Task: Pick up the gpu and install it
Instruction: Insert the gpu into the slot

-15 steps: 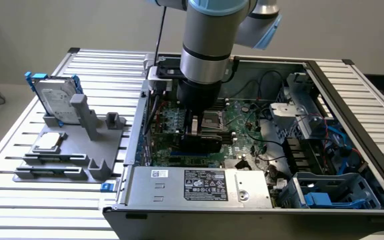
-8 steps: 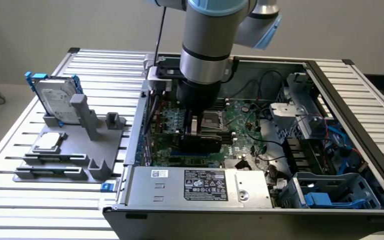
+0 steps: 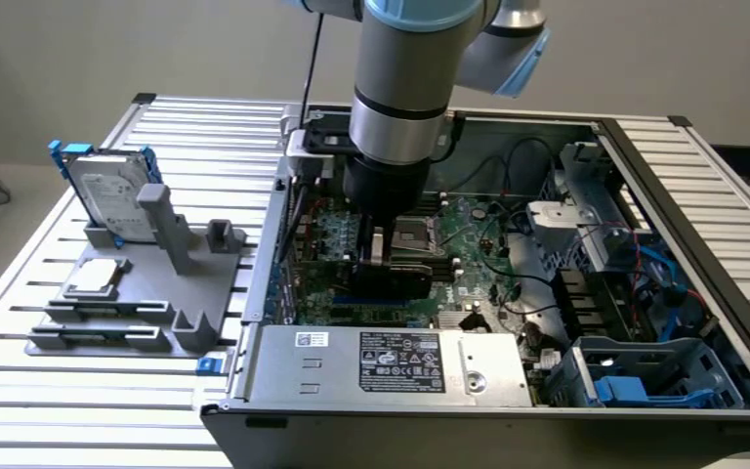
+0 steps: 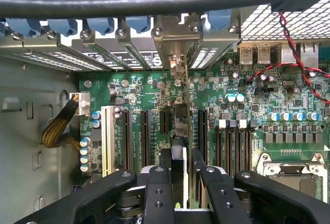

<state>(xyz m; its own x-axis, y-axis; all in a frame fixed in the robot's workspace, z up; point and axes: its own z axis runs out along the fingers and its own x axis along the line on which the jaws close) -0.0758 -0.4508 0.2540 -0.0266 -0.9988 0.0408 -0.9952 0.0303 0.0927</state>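
**Green board on edge, clamped under the wrist and lined up with the slots**

Green circuit board and black cover mark the gpu [image 3: 390, 278]. It hangs straight below the gripper [image 3: 381, 249] inside the open computer case [image 3: 479, 440], low over the motherboard [image 3: 479, 249]. The gripper is closed narrowly on it, one finger against each flat face.

The relation that matters is the card's long axis. In the wrist view the gpu [image 4: 179, 146] appears edge-on as a thin strip. It starts between the fingers [image 4: 164, 164] and runs straight away from the gripper [image 4: 179, 164] toward the case's rear wall. That line is parallel to the long black slots [image 4: 145, 136] on the motherboard [image 4: 154, 87], so the card is aligned with the slots, not across them. Its silver bracket [image 4: 177, 35] is at the far end, among the rear slot covers [image 4: 98, 53].

The exterior view shows the card's height over the board and the arm's upright stance, but not which slot lies beneath it. The wrist view shows the lane between neighbouring slots, but the card hides its own lower edge. It therefore cannot be told whether that edge has entered a slot.

Well apart, outside the case, a hard drive [image 3: 104, 191] stands on a grey fixture [image 3: 128, 293].
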